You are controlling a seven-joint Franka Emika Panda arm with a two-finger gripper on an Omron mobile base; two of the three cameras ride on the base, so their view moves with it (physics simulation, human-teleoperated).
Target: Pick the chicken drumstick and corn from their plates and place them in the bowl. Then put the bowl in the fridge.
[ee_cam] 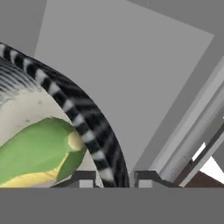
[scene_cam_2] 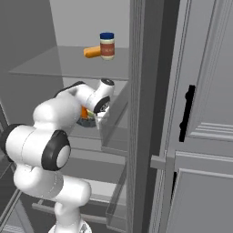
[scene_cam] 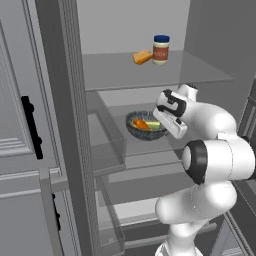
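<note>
Fridge [scene_cam: 65, 125] shelves fill the frame; at centre, the bowl [scene_cam: 145, 125] with corn [ee_cam: 39, 151] and drumstick [scene_cam: 140, 124] sits on a shelf, rim between the end effector's [ee_cam: 116, 178] fingers, seemingly gripped

Flat, even, dim grey light is rendered throughout, with no glare and only faint shadows beneath the fridge [scene_cam: 70, 125] shelves. Edges are rendered soft and slightly jagged; no lens distortion is seen.
</note>
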